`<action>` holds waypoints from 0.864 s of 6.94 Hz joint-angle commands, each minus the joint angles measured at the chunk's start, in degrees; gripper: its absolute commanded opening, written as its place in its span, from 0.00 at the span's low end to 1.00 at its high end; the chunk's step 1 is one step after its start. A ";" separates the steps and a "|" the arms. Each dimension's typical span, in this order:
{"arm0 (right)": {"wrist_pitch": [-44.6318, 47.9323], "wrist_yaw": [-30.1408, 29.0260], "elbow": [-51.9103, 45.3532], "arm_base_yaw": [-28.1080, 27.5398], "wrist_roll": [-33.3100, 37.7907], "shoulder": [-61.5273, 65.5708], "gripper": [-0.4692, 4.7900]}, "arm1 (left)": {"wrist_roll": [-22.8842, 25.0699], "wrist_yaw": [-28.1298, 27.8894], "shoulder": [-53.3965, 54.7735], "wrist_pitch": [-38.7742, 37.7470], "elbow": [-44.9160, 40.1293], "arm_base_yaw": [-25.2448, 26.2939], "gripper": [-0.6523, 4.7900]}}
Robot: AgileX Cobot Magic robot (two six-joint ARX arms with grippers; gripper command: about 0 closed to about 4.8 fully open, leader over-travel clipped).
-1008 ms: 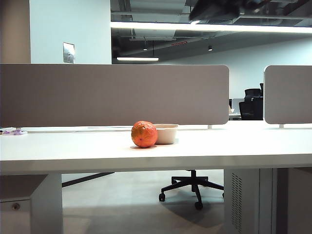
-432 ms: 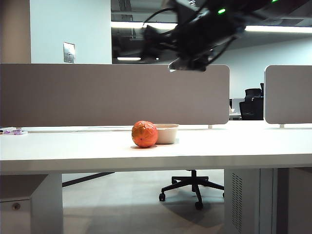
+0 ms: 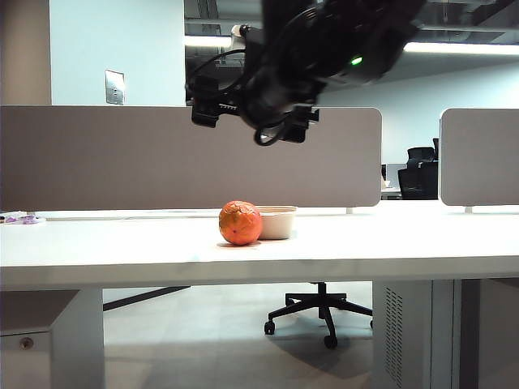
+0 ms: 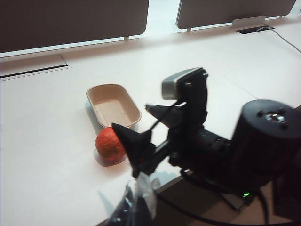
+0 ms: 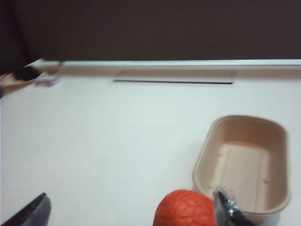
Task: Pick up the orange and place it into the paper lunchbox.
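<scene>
The orange [image 3: 240, 223] rests on the white table, touching the near end of the cream paper lunchbox [image 3: 277, 225]. My right gripper [image 3: 243, 121] hangs open high above them. In the right wrist view its fingers are spread wide, the orange [image 5: 183, 209] lies between them close to one finger [image 5: 228, 209], and the empty lunchbox [image 5: 207, 155] is just beyond. The left wrist view shows the right gripper [image 4: 130, 116] over the orange [image 4: 109, 145] and the lunchbox [image 4: 113, 85]. My left gripper [image 4: 136, 202] is a blurred dark shape, fingers together, far back from both.
Grey desk dividers [image 3: 190, 158] run along the table's far side, with a cable slot [image 5: 174, 82] in front of them. A small purple item [image 3: 20, 218] lies at the far left. The table's front edge [image 3: 259, 271] is near the orange.
The right arm has swung down and leftward from the top right corner to above the orange. The orange and the lunchbox have not moved.
</scene>
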 commanded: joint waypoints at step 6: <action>-12.33 10.99 21.18 -0.59 6.86 18.36 1.00 | -0.09 2.64 -0.09 0.59 0.28 -0.02 0.11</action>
